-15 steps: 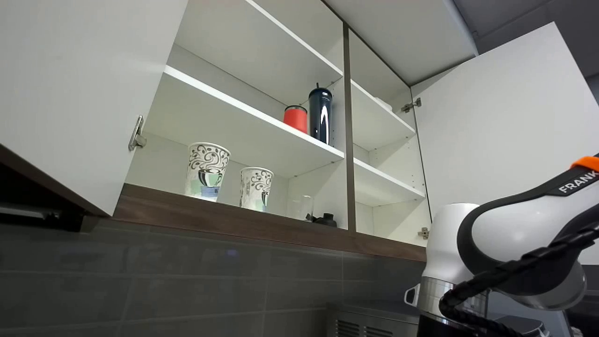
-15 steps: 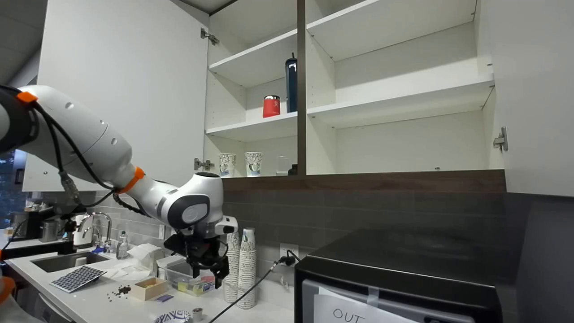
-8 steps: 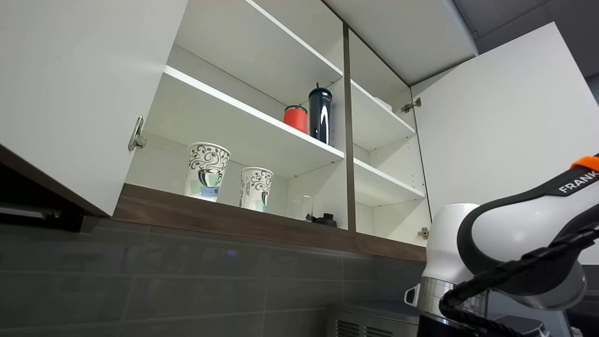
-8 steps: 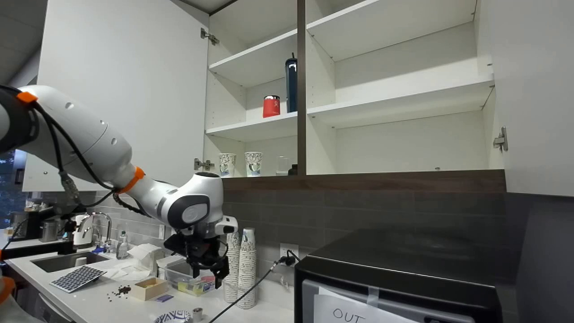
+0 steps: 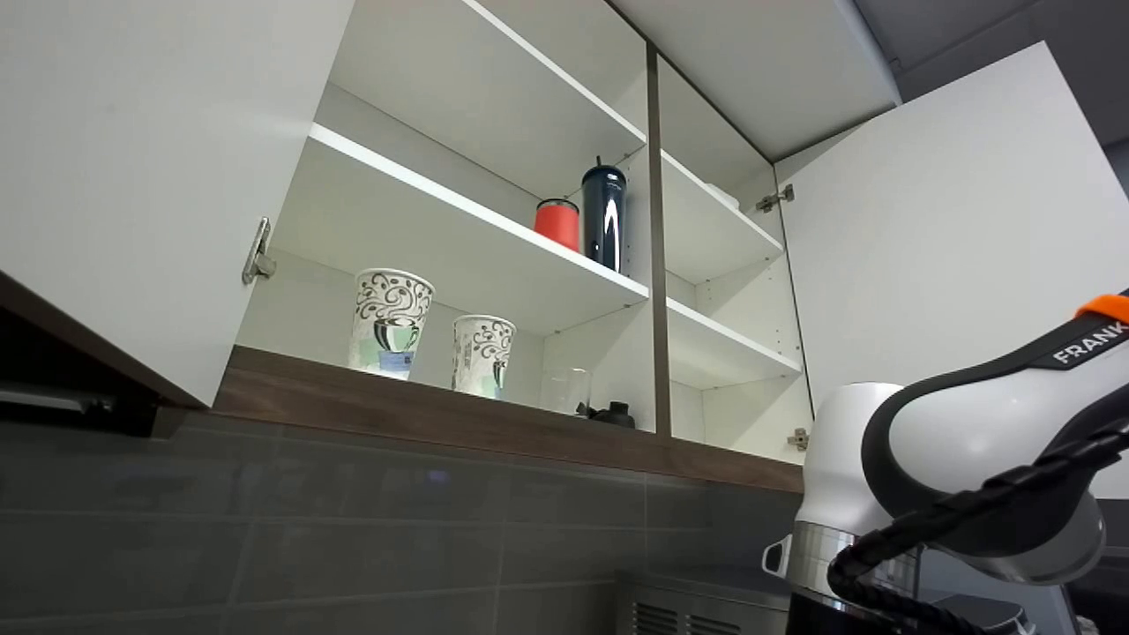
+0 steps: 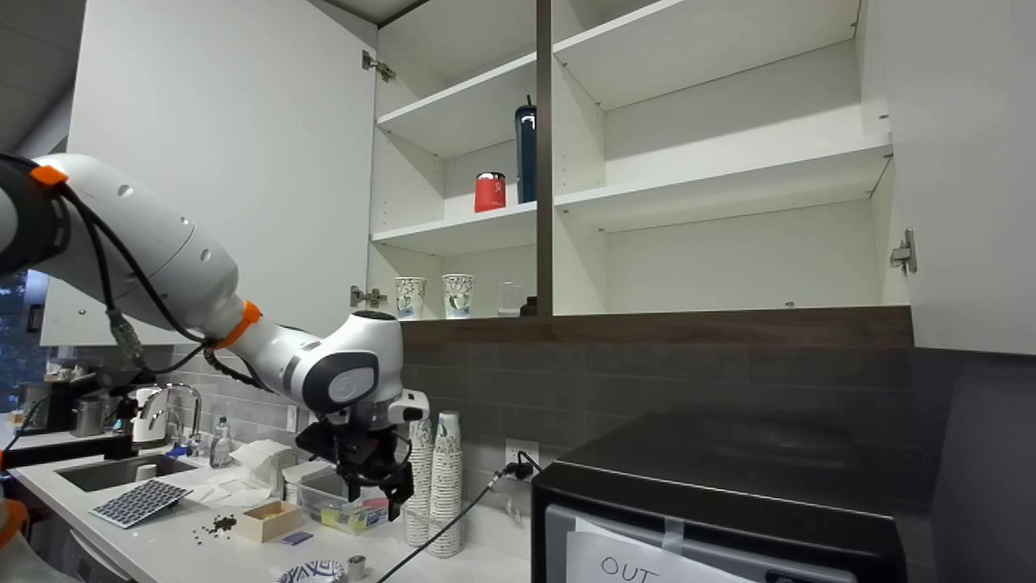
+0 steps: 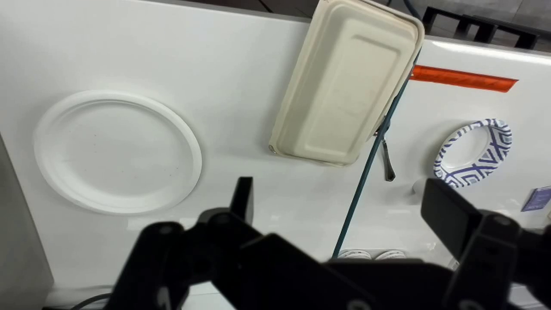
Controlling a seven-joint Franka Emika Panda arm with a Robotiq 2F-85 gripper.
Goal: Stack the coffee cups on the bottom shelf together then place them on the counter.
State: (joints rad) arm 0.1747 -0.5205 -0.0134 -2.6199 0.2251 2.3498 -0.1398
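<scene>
Two white patterned coffee cups, a nearer one [image 5: 391,322] and a farther one [image 5: 482,355], stand upright and apart on the bottom shelf [image 5: 441,407]; both exterior views show them. Only the shelf's brown front and underside are visible. Below the cabinet, over the white counter [image 6: 194,563], my gripper [image 6: 374,504] points downward, well under the cups [image 6: 457,296]. In the wrist view the gripper [image 7: 342,196] is wide open, nothing between its fingers, and the counter [image 7: 232,77] lies beneath. The cups on the shelf are out of that view.
Upper shelf: red cup [image 6: 490,193], dark bottle [image 6: 526,154]. Bottom shelf: clear glass [image 5: 567,391]. Tall cup stacks [image 6: 447,486] rise beside the gripper, a black appliance [image 6: 712,478] to their right. Counter: plate [image 7: 118,153], beige container [image 7: 344,82], patterned bowl [image 7: 467,150], cable [image 7: 366,168].
</scene>
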